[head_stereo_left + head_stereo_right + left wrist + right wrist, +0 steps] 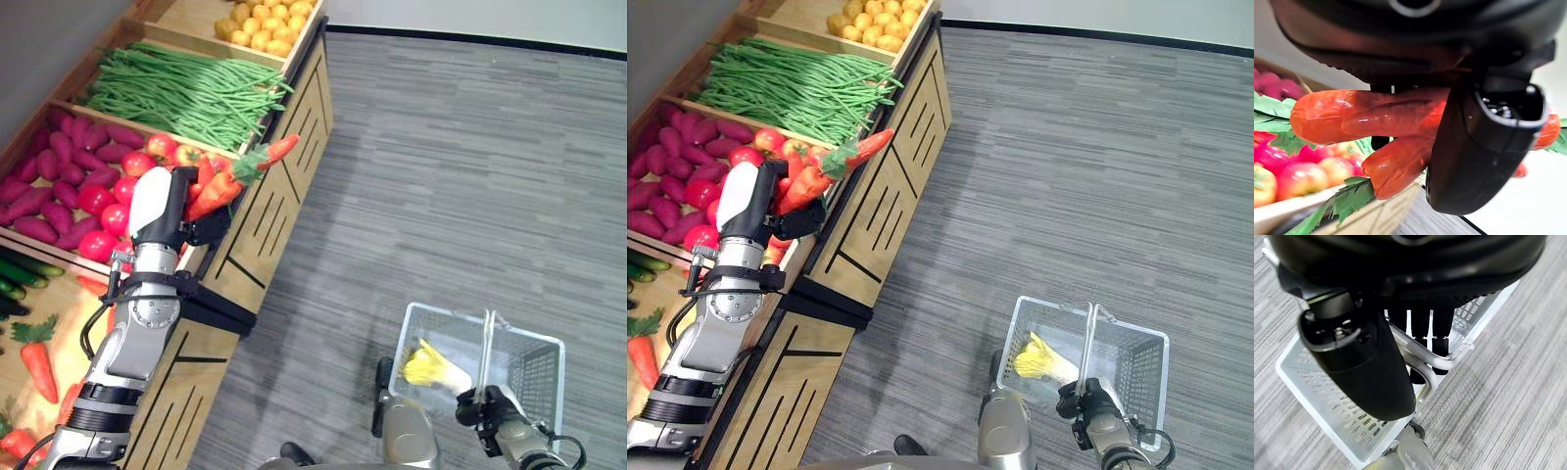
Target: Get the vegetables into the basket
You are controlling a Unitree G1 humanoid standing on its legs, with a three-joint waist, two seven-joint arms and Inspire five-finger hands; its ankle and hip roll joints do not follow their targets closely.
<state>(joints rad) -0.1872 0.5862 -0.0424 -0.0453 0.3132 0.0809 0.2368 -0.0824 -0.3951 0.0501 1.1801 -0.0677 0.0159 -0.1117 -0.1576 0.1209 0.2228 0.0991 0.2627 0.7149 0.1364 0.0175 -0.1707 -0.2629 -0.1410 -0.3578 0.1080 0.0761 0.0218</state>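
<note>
Presently the left robot hand grips a carrot bunch above the produce shelf. The right robot hand clasps the basket handle. Next, carrying across seems required.

Wooden produce stand left; grey striped carpet right.

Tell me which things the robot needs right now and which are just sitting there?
Needed:
- carrots, gripped by the left hand
- basket, its handle held by the right hand
- yellow vegetable, already in the basket

Just sitting on the stand:
- green beans
- tomatoes
- sweet potatoes
- cucumbers
- loose carrot
</note>
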